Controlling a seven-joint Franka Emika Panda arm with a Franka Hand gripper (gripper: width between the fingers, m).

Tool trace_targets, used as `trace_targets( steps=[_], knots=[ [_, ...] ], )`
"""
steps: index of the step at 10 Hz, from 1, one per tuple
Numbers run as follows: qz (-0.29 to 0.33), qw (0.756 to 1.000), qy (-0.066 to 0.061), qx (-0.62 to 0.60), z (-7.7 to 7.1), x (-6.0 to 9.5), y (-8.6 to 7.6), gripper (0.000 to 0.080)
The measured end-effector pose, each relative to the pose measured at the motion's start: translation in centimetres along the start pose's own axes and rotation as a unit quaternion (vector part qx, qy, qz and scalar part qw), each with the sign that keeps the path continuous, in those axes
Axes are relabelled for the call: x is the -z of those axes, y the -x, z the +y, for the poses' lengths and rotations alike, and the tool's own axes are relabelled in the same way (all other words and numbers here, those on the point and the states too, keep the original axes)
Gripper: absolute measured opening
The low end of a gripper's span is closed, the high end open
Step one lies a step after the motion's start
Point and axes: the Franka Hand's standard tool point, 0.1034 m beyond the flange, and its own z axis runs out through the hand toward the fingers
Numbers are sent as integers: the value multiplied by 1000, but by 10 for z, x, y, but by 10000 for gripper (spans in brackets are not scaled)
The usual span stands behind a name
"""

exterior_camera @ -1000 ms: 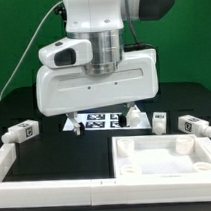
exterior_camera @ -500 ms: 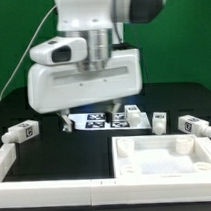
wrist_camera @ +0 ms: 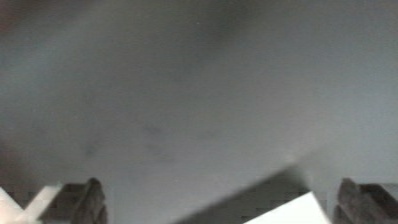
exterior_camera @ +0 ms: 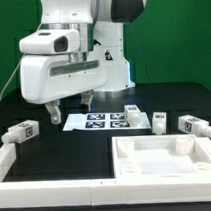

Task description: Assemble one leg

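Observation:
My gripper (exterior_camera: 71,109) hangs open and empty above the black table, at the exterior view's left of the marker board (exterior_camera: 99,119). One white leg with a tag (exterior_camera: 22,131) lies at the far left, below and left of the fingers. More white legs lie at the right: one (exterior_camera: 134,115) by the marker board, one (exterior_camera: 159,121) beside it, one (exterior_camera: 195,127) farther right. The white square tabletop (exterior_camera: 137,164) lies in front at the right. The wrist view is blurred; the gripper (wrist_camera: 222,205) shows two dark fingertips (wrist_camera: 80,200) wide apart with nothing between them.
A white rail (exterior_camera: 8,159) runs along the left and front of the table. A green curtain (exterior_camera: 180,39) is behind. The arm's white base (exterior_camera: 113,63) stands behind the marker board.
The gripper has moved toward the exterior view's left and a little up, uncovering the marker board and the legs beside it. It stays open and empty.

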Motion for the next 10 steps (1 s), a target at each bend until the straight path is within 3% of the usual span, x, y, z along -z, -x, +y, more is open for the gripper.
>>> trace_targets(
  steps=[1,2,3,4,5,8,10],
  knots=[
    [-1,1000,-1,24,0,-1,2,649],
    [-5,995,-9,103,-4,-4,16,649],
    [-14,983,-21,180,-5,-5,40,649],
    [-19,971,-23,237,-4,-2,64,649],
    [-20,963,-20,267,-1,1,75,649],
    [-25,943,-25,332,0,-1,80,649],
    [-26,942,-26,333,0,-2,83,649]
  ],
)
